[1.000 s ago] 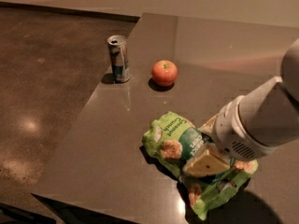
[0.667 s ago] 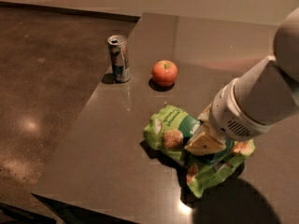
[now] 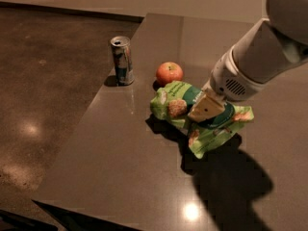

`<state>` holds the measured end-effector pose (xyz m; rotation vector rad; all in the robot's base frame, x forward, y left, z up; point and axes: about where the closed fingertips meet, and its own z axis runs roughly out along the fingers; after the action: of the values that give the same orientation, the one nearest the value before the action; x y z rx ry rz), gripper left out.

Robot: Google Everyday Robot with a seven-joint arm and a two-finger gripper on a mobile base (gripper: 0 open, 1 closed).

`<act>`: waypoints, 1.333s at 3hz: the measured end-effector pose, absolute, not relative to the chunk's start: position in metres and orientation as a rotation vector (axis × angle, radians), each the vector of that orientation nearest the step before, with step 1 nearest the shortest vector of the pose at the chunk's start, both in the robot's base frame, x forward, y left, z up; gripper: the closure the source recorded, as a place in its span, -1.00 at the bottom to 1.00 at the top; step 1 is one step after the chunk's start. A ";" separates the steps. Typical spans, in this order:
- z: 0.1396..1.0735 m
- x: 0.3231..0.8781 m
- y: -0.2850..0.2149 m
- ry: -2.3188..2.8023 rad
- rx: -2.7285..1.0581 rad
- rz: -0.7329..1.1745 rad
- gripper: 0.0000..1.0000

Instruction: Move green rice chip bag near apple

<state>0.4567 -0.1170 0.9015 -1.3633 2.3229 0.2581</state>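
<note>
gripper point(image 3: 206, 109) low over the middle of the worktop point(image 3: 120, 158), reaching in from the upper right on a thick white arm point(image 3: 255, 52). jaws pinching the bag point(image 3: 172, 103) at its crumpled middle; one tan finger point(image 3: 204, 110) shows against the green foil, the other is hidden behind it. bag lies slanted, its printed end up-left and its ragged end down-right, with a dark shadow under its left edge. apple point(image 3: 169, 73) sits just beyond the bag's upper-left corner, very close; cannot tell if they touch. can point(image 3: 122, 60) stands upright left of the apple, near the worktop's left edge, clear of both. arm's shadow spreads down-right of the bag.
</note>
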 end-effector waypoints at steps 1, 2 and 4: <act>0.901 0.480 -0.122 2.336 -1.326 0.263 1.00; 0.898 0.498 -0.135 2.353 -1.281 0.266 1.00; 0.893 0.516 -0.156 2.369 -1.235 0.244 0.17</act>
<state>0.5163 -0.1561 0.8932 -1.2350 2.3695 0.2435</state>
